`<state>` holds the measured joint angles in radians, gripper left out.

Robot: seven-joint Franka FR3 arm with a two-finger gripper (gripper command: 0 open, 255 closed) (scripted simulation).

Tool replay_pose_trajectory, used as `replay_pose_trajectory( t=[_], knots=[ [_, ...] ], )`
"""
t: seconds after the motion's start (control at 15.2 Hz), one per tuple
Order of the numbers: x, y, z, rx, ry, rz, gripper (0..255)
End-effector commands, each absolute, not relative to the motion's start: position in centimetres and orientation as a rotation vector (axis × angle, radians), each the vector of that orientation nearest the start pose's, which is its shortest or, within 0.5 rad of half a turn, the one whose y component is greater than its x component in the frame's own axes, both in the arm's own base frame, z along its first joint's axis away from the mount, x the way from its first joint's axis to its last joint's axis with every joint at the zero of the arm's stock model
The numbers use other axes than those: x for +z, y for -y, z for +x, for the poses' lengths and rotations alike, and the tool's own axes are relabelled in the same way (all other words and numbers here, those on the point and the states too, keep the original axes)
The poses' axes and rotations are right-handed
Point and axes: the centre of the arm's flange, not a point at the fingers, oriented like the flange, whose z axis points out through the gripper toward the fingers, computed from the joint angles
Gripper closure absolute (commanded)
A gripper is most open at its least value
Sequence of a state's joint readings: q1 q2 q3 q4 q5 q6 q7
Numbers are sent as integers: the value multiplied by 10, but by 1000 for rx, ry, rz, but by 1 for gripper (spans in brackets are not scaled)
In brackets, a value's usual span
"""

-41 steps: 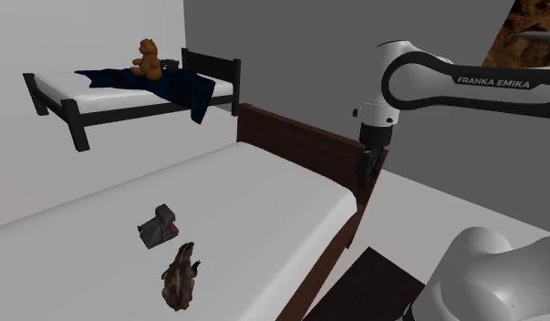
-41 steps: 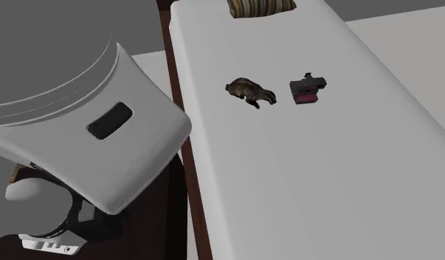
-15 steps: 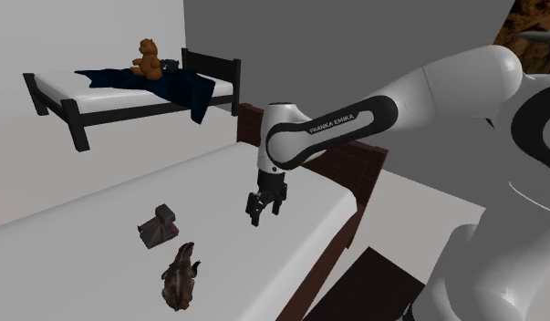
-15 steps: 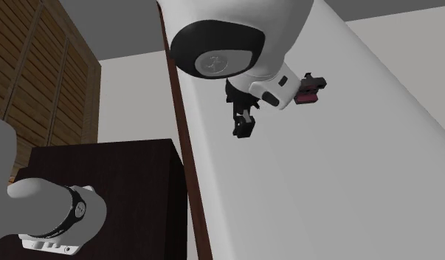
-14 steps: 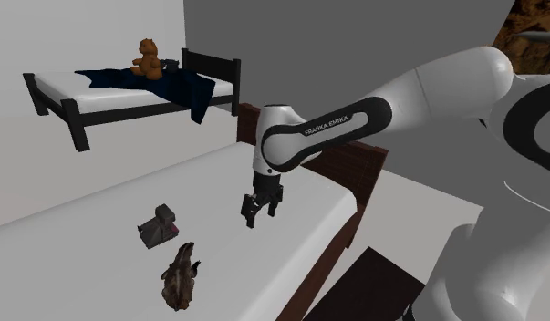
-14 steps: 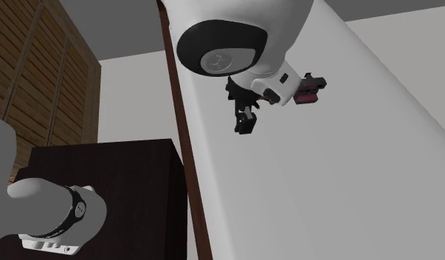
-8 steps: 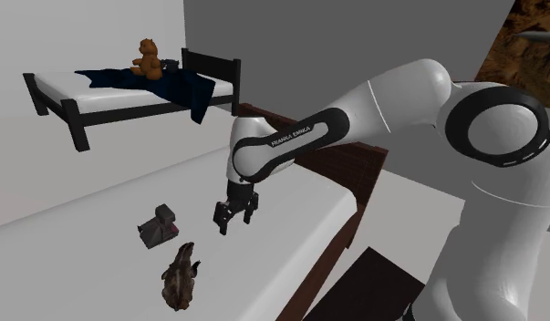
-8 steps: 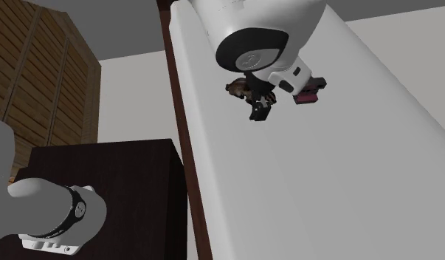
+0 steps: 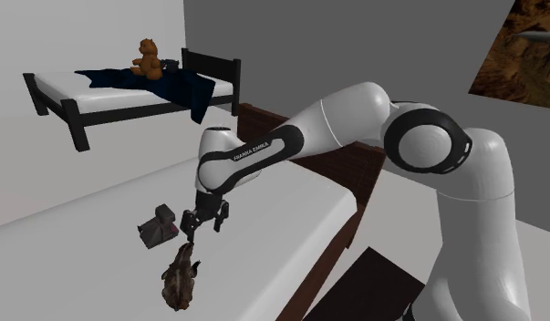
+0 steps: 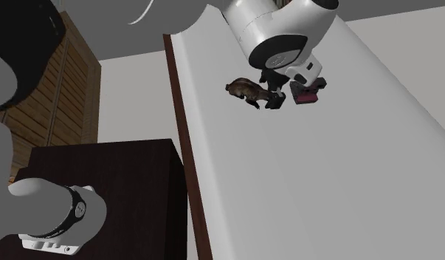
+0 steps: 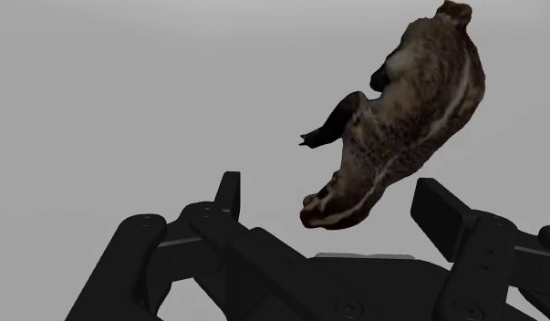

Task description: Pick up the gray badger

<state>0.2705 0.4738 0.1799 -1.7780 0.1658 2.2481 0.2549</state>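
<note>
Two fingers (image 11: 229, 191) of gripper (image 9: 198, 224) spread wide, clasping nothing; poised just over one end of badger (image 9: 180, 276), lying on bed (image 9: 282, 196) near toy (image 9: 159, 224). Parted to straddle body before closing.

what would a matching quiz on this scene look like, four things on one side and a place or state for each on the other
Things:
1. badger
2. gripper
3. teddy bear
4. dark blocky toy with a pink part

Places or states:
A. open, hanging just above the badger
B. sitting on the far bed by the blue blanket
C. brown-grey fur, lying unheld on the near bed
D. resting on the near bed beside the badger

Pairs: 1-C, 2-A, 3-B, 4-D
</note>
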Motion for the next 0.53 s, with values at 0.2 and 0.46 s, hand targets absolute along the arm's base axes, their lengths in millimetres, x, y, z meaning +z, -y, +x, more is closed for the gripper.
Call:
replay_pose_trajectory(
  t=[0.2, 0.46],
  knots=[
    [270, -321, 631, 87, 91, -2917, 0],
    [249, -321, 631, 87, 91, -2917, 0]
  ],
)
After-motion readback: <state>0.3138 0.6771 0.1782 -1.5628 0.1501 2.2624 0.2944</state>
